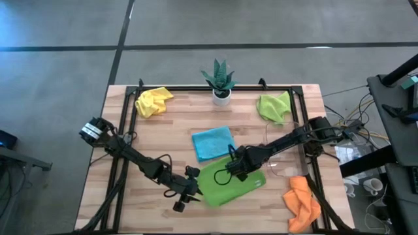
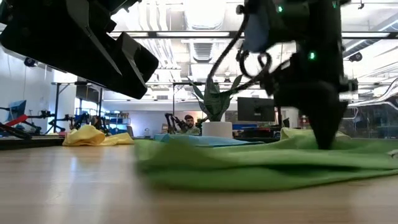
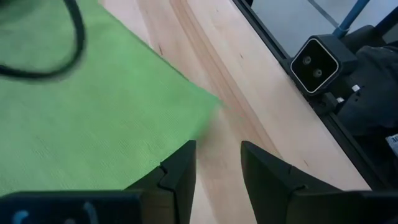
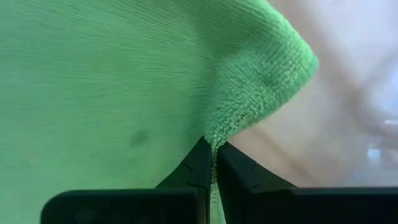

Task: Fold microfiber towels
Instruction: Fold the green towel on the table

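Note:
A lime green towel [image 1: 230, 184] lies spread near the table's front middle; it also shows in the low view [image 2: 261, 165]. My right gripper [image 1: 234, 170] stands on its far part, pointing down, shut on the cloth [image 4: 214, 163]. My left gripper [image 1: 194, 189] is open [image 3: 217, 163] and hovers over the towel's left side [image 3: 93, 106], near a corner [image 3: 208, 102]. A light blue towel [image 1: 213, 142], a yellow one [image 1: 153, 101], a second lime green one [image 1: 274, 106] and an orange one [image 1: 304, 202] lie around it. My right gripper pinches a small raised ridge of the lime green towel [image 4: 217, 134] between its two fingers, close to a corner [image 4: 292, 56]. The fingers come from above, pointing down [image 2: 326, 140]. The cloth rises into a peak at the fingers, and the rest lies on the table.
A small potted plant [image 1: 221, 81] stands at the far middle. A clear plastic tray [image 1: 282, 160] lies right of the green towel. A black frame [image 1: 124, 130] runs along the table's sides. A small camera [image 3: 317, 62] sits at the near edge.

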You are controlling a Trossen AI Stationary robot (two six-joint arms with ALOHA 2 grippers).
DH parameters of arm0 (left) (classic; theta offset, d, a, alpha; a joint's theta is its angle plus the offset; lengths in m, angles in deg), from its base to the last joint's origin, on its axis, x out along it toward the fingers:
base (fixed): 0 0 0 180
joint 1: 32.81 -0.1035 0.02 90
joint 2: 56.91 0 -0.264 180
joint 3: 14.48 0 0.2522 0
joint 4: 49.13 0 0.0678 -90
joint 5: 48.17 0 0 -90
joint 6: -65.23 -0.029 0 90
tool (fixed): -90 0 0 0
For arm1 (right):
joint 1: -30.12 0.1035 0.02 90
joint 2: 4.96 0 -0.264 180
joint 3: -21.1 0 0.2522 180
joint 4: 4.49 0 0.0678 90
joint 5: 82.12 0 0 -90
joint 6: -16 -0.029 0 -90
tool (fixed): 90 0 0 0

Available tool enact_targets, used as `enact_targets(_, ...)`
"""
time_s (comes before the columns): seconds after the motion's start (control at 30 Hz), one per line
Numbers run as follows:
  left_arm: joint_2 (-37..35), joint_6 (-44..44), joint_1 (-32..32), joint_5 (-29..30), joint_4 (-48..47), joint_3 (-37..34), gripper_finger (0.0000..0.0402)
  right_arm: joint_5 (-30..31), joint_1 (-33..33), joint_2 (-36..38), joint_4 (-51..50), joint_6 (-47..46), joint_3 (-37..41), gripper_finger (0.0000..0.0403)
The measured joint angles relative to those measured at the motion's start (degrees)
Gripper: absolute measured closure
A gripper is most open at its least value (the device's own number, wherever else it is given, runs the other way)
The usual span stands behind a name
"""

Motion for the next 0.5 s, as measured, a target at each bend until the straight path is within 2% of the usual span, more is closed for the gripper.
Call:
enact_targets(0.1, 0.00, 0.00, 0.00, -0.01, -0.14, 0.00, 0.0290, 2.14, -0.29, 1.14, -13.18, 0.33, -5.16, 0.0393)
enact_targets(0.17, 0.00, -0.01, 0.00, -0.01, -0.12, -0.01, 0.0290, 3.42, -0.35, 0.99, -16.21, 1.42, -7.42, 0.0393)
enact_targets(0.27, 0.00, -0.20, -0.02, 0.27, -0.07, -0.07, 0.0290, 3.49, -0.37, 0.94, -14.03, 3.03, -9.48, 0.0393)
enact_targets(0.5, 0.00, 0.00, -0.02, 1.36, -0.08, -0.63, 0.0290, 1.77, -0.37, 0.97, -2.06, 4.05, -9.81, 0.0393)
